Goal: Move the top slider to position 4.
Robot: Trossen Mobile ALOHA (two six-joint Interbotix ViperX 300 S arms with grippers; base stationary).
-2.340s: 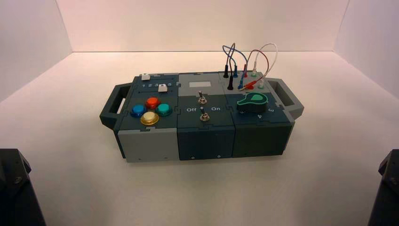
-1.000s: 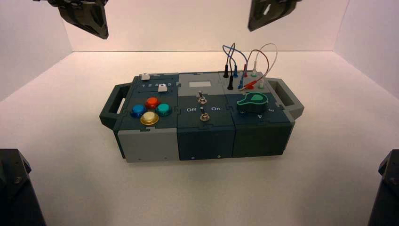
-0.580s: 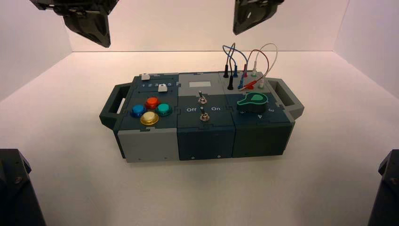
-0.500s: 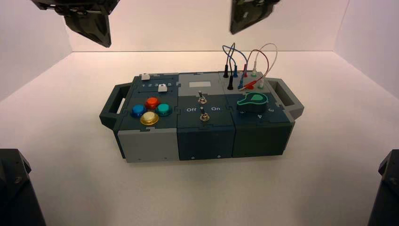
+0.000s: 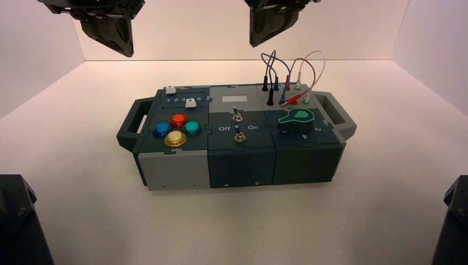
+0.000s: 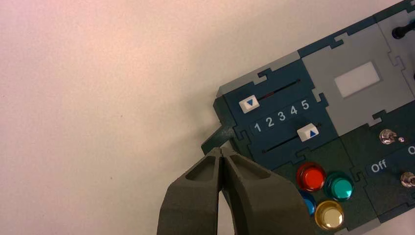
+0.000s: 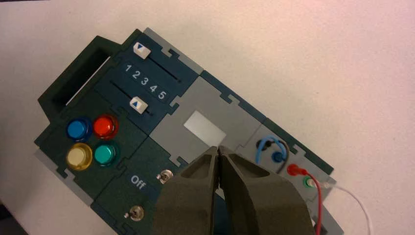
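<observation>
"What's moved?"

"The right end effector (image 5: 253, 44)! It has swung leftward, closer to the left end effector (image 5: 130, 55), which has edged slightly right. Both have entered the high view since the first frame."

"And their fingers?"

"Narrow on both, tips together, nothing between them!"

"Where's the top slider (image 6: 249, 104)?"

"Right of the left end effector, well left of the right one, apart from both. It's at the 1 end of its slot, white, blue triangle showing!"

"Position 4 (image 6: 293, 109)?"

"Farther right of the left end effector, the printed 4 between the two slider slots. The lower white slider (image 6: 308, 132) sits across the numerals from the top one, and the red button (image 6: 311, 176) is also right of that left end effector."
</observation>
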